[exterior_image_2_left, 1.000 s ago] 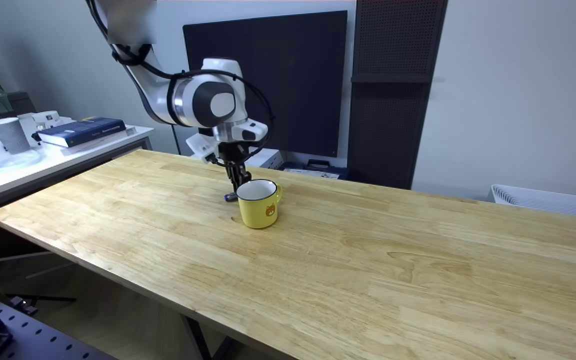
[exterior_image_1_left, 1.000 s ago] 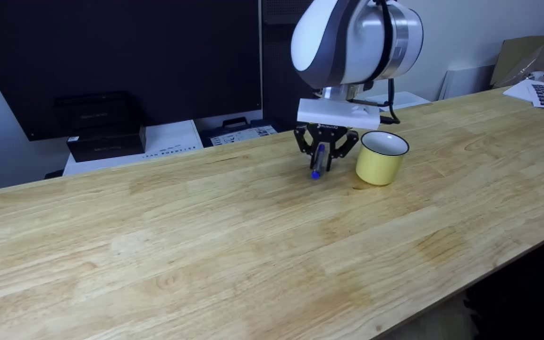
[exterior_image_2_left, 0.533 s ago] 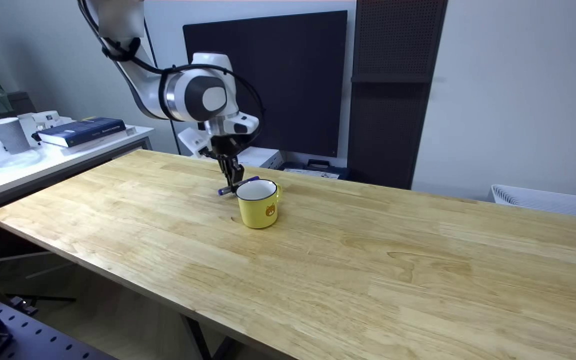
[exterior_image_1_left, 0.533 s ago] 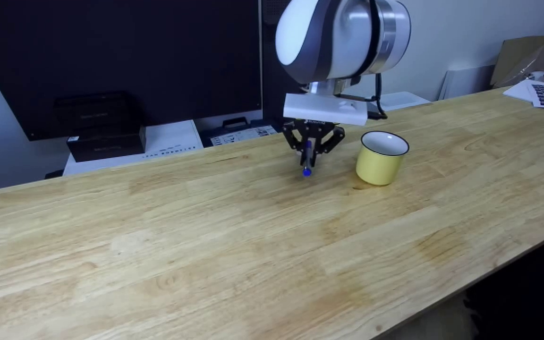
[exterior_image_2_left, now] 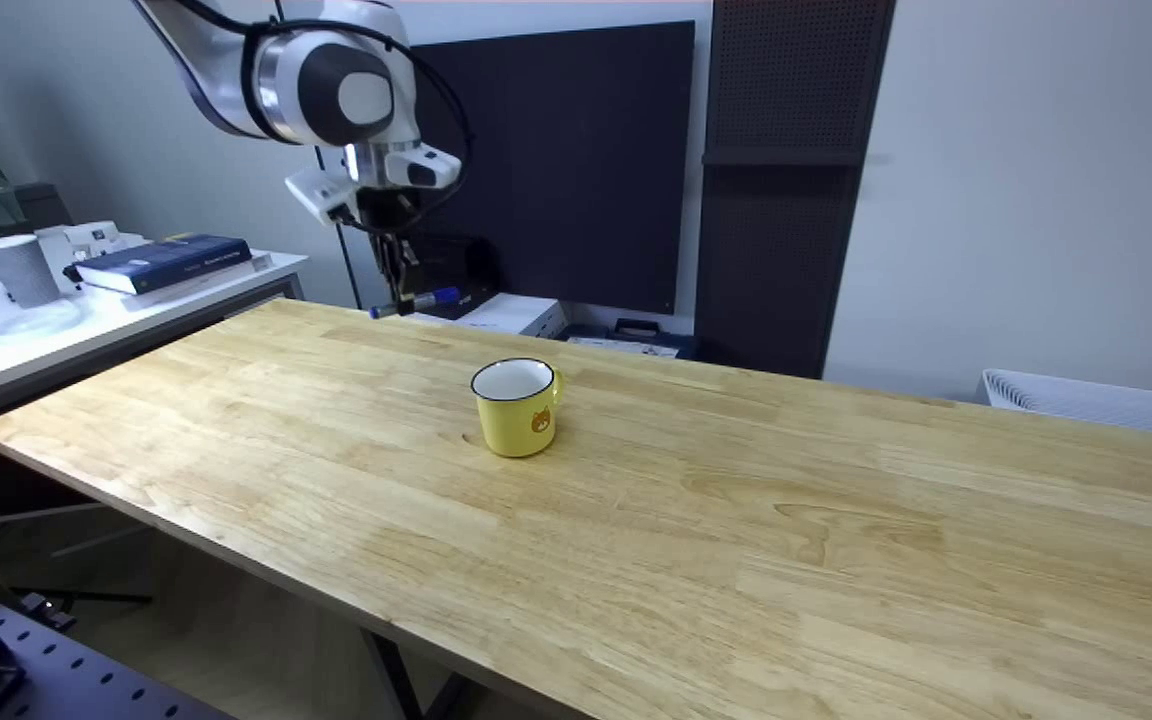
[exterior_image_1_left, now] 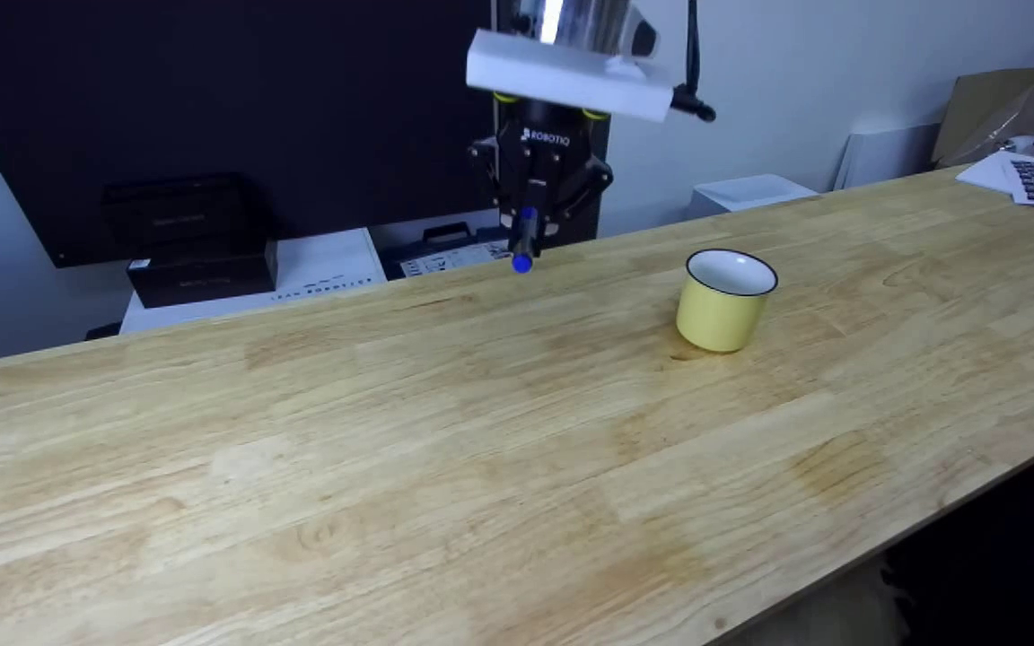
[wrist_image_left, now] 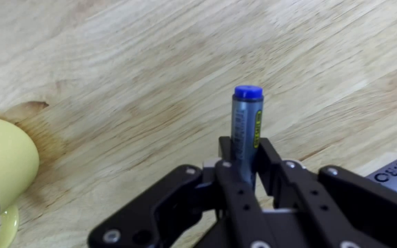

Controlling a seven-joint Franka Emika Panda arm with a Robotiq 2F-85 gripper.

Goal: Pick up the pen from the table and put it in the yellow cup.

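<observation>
Pen (wrist_image_left: 247, 132) pinched between jaws above surface (exterior_image_1_left: 499, 431); held nearly level, could lodge across yellow cup (exterior_image_2_left: 514, 426) if lowered untilted

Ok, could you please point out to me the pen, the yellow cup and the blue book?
Pen (wrist_image_left: 247, 131): in the wrist view, on its barrel.
Yellow cup (exterior_image_1_left: 720, 316): in an exterior view, on its outer wall.
Blue book (exterior_image_2_left: 160, 256): in an exterior view, on its upper cover.

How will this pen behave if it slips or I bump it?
The pen looks stiff, straight on either side of the gripper. Its round shape would probably make it roll if dropped. Both ends stick out, so a bump might pivot it.
</observation>
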